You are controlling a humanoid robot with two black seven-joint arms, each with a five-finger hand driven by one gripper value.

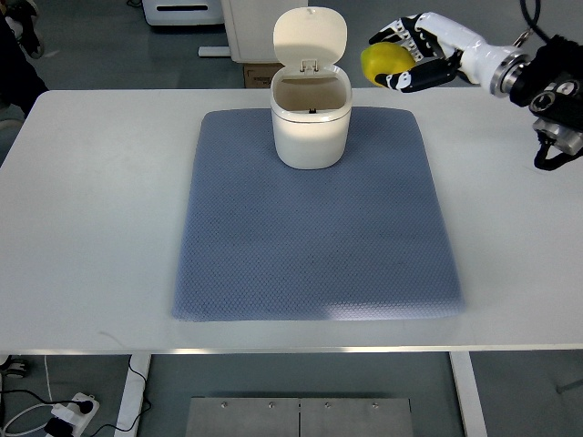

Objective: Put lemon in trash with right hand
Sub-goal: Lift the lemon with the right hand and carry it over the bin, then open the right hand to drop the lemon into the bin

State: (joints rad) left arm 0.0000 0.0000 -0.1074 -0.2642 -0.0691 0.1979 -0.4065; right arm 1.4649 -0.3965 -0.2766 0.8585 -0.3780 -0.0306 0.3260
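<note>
A yellow lemon [386, 62] is held in the air by my right hand [410, 56], whose white and black fingers are curled around it. The hand hovers above the table's far edge, to the right of the trash can and about level with its lid. The small white trash can [311, 126] stands on the far middle of the blue mat, its flip lid [310, 36] tilted up and back so the inside shows. My right arm [537, 77] comes in from the right edge. My left arm is out of view.
A blue textured mat [314, 237] covers the middle of the white table [91, 200]. Behind the table stand white furniture and a cardboard box [260, 75]. A power strip [71, 411] lies on the floor at lower left.
</note>
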